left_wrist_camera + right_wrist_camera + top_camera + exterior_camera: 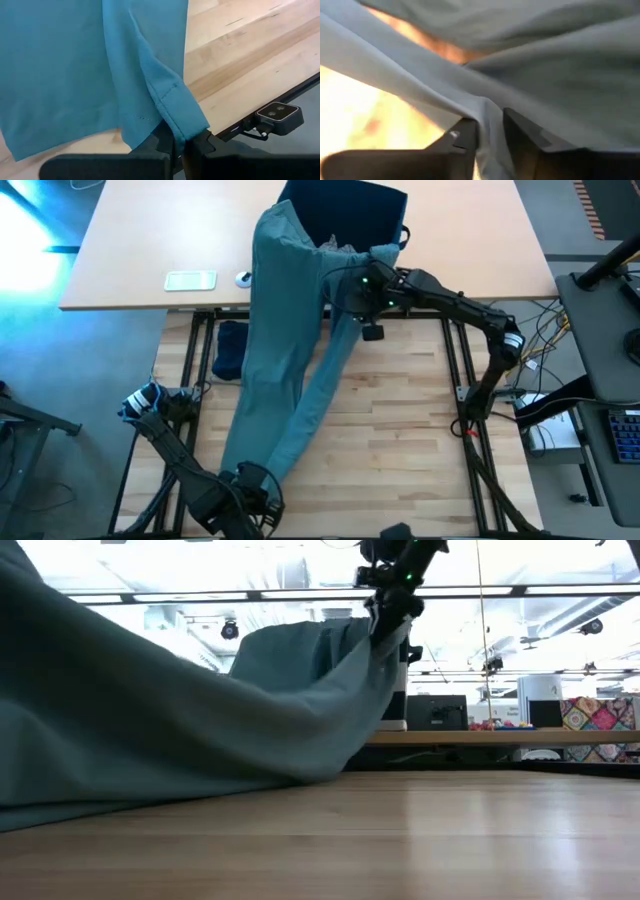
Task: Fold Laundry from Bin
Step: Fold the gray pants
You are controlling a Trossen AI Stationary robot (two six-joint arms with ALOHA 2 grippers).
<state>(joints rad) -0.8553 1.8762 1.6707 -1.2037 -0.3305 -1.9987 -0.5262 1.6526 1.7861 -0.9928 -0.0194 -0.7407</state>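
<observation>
A large teal-green garment (280,350) stretches from the navy bin (345,210) at the far edge down to the table's near edge. Its long lower part lies on the wooden table (400,430). My left gripper (250,482) is at the near edge, shut on the garment's near end (60,65). My right gripper (368,280) hangs just in front of the bin, above the table, with teal cloth (560,75) between its fingers. A beige piece (345,248) shows at the bin's rim. My left gripper pinches a hemmed corner (186,122) of the teal-green garment's near end between its two fingers, coming steeply from above. Beyond the fingers the cloth lies spread on the table. My right gripper has a fold of the garment (487,112) between its two fingers, slanting down from the right. That part is raised (385,635), and the cloth slopes from it down to the table.
A navy garment (230,348) lies bunched at the table's left edge. On the lighter desk beyond sit a flat white device (190,280) and a small round thing (243,278). Bare wood spreads to the right of the teal cloth.
</observation>
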